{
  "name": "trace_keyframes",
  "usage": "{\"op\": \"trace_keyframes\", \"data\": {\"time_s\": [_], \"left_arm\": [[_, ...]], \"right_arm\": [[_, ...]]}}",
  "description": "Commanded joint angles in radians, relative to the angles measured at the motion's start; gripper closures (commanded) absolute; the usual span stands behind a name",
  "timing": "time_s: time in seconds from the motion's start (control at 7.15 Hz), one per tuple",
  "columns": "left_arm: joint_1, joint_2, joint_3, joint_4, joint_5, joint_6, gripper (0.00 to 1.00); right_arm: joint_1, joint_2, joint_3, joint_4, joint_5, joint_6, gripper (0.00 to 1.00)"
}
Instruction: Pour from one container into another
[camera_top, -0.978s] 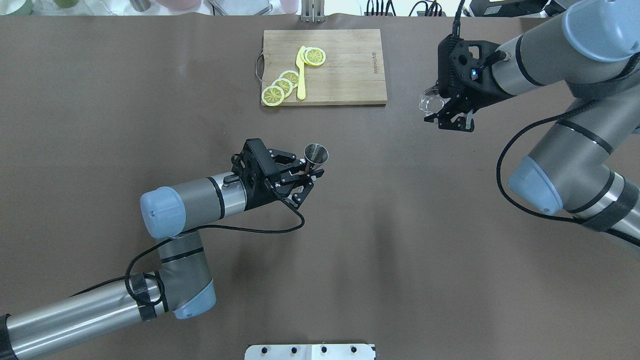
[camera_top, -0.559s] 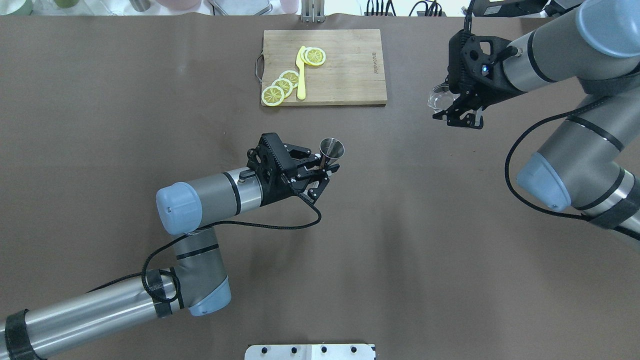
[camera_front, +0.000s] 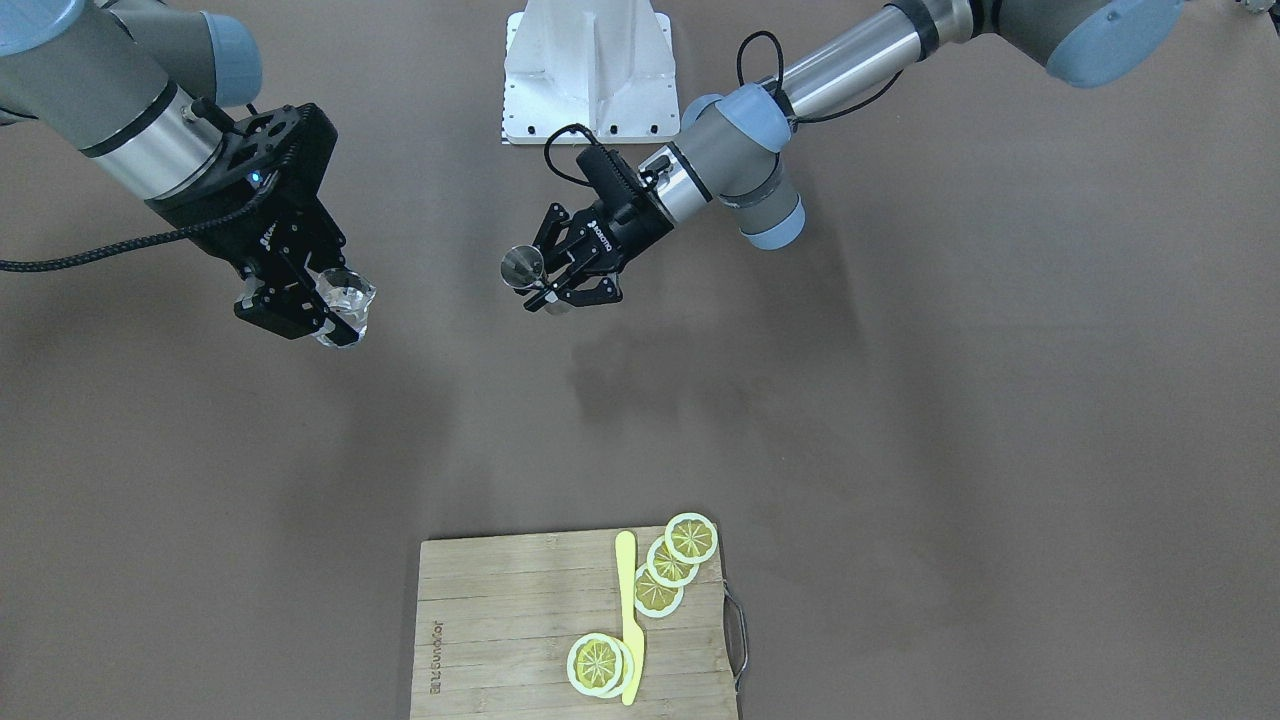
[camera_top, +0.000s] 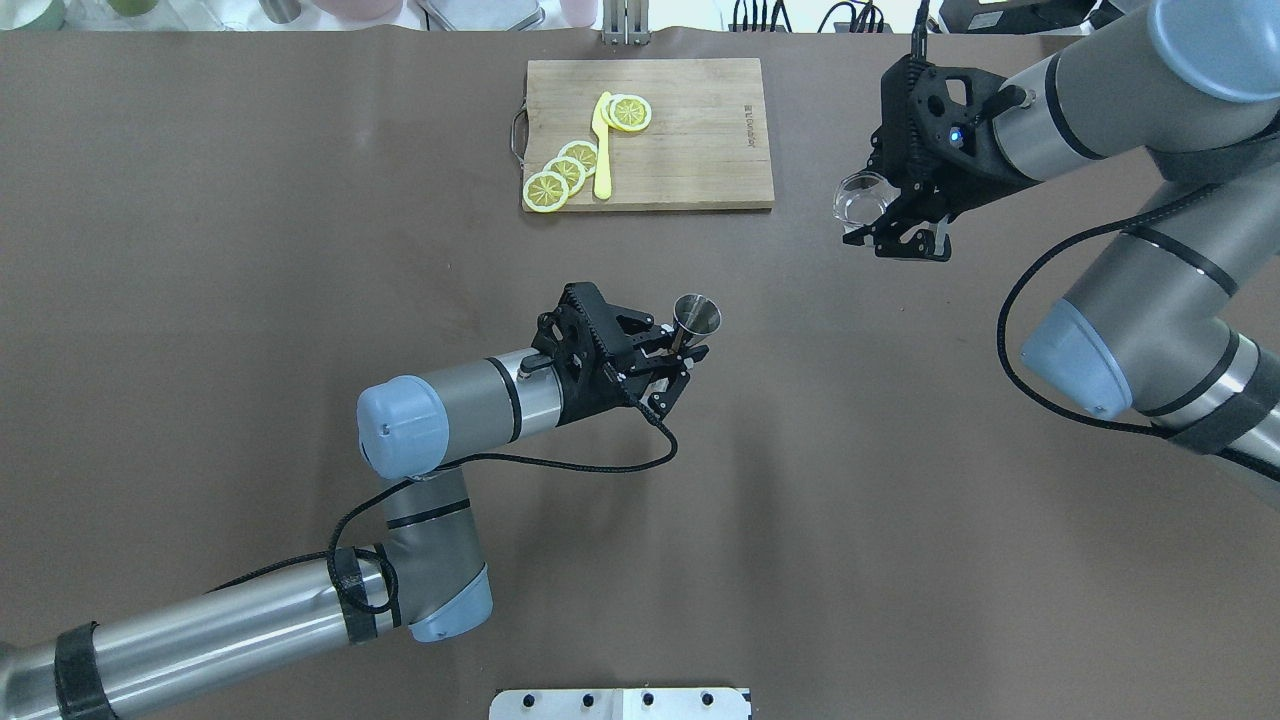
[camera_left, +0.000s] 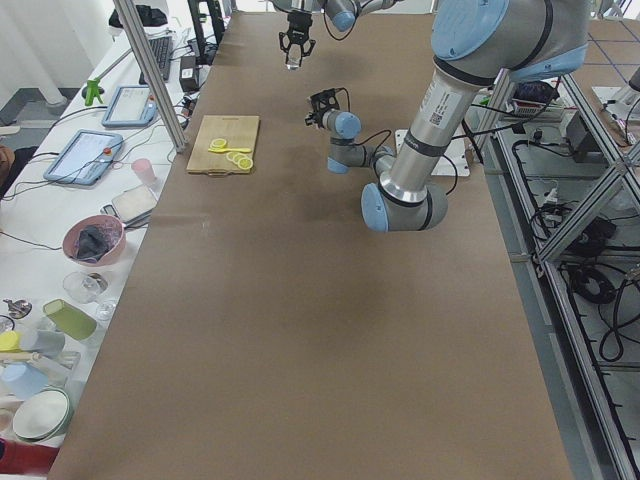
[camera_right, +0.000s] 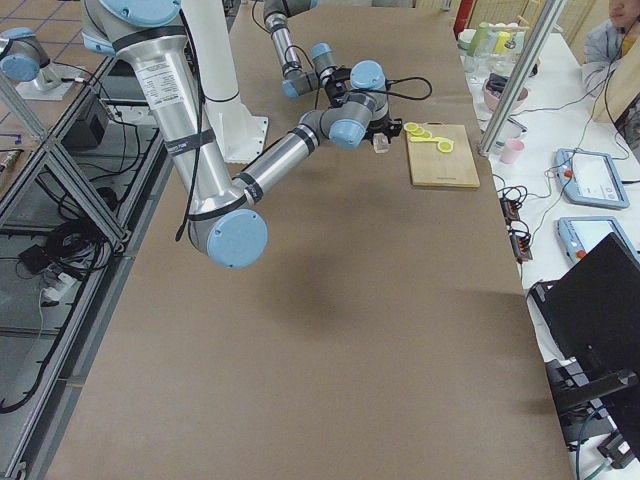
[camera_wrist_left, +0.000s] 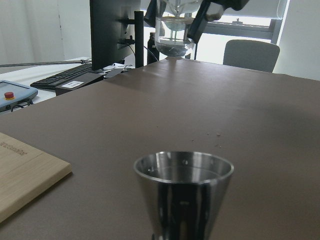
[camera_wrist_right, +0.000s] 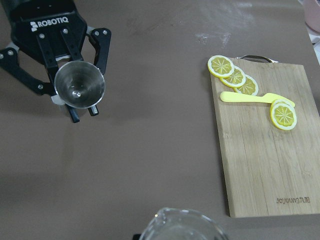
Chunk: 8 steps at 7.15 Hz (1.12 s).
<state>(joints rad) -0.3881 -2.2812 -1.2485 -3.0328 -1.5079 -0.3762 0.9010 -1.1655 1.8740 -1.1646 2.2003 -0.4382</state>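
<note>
steel jigger (camera_top: 696, 314) in left end effector (camera_top: 682, 347), glass (camera_top: 856, 200) in right end effector (camera_top: 880, 215)

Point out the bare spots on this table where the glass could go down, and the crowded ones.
Bare: the table left of the cutting board, and the stretch between the jigger and the glass. The board's right half is free. Crowded: its left half, with lemon slices and knife.
</note>
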Motion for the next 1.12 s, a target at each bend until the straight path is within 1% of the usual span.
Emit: {"op": "trace_keyframes", "data": {"time_s": [0.0,0.14,0.42,0.56,0.84,0.98], "left_arm": [[0.006,-0.027,0.015,0.027,-0.001,-0.001,1.00],[0.030,-0.044,0.021,0.040,0.002,0.000,1.00],[0.051,-0.044,0.018,0.040,0.035,0.000,1.00],[0.052,-0.043,0.012,0.040,0.035,0.000,1.00],[0.055,-0.038,0.006,0.034,0.037,0.002,1.00],[0.055,-0.040,0.007,0.032,0.037,0.002,1.00]], "right_arm": [[-0.048,0.020,0.014,-0.006,0.001,0.019,1.00],[-0.050,0.027,0.011,-0.006,0.045,0.059,1.00],[-0.050,0.035,0.011,-0.035,0.053,0.061,1.00],[-0.050,0.046,0.040,-0.123,0.052,0.044,1.00],[-0.048,0.044,0.108,-0.290,0.033,-0.054,1.00],[-0.047,0.043,0.108,-0.296,0.032,-0.056,1.00]]}}
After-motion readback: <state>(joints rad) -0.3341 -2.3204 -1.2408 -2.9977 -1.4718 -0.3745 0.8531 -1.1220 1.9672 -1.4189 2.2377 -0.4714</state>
